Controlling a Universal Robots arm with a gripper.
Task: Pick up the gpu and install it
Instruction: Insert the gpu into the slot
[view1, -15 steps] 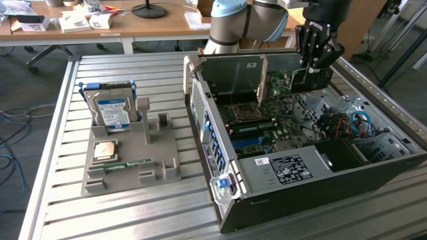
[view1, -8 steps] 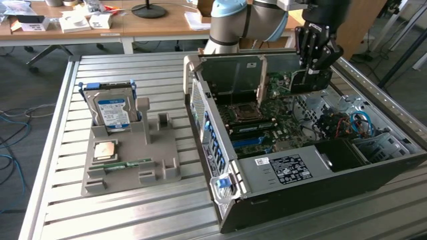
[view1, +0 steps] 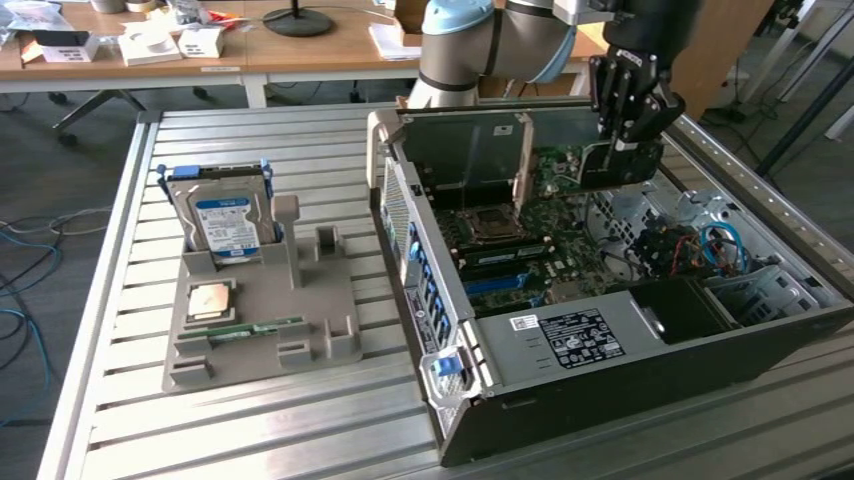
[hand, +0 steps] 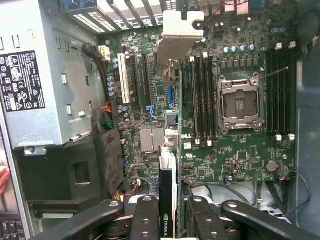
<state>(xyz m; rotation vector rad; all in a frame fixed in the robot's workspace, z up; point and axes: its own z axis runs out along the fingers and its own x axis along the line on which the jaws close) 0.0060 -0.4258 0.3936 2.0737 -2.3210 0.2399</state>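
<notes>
The gpu (view1: 617, 168), a green card with a silver end bracket, hangs upright inside the open computer case (view1: 400, 200), just above the motherboard (view1: 534, 250). My gripper (view1: 625, 140) reaches down from above and is shut on the card's upper edge. In the wrist view the gpu (hand: 166, 180) appears edge-on between my black fingers (hand: 145, 220), and its silver bracket (hand: 177, 37) points at the case's back wall. It hovers over the long expansion slots (hand: 142, 80), beside the memory slots and the empty CPU socket (hand: 240, 102). I cannot tell whether the card touches a slot.
A grey parts holder (view1: 307, 350) on the slatted metal table at the exterior view's left carries a hard drive (view1: 227, 220), a CPU chip (view1: 214, 300) and a memory stick (view1: 247, 330). Inside the case are the power supply (view1: 574, 340), a black shroud (hand: 85, 170) and loose cables (view1: 694, 250).
</notes>
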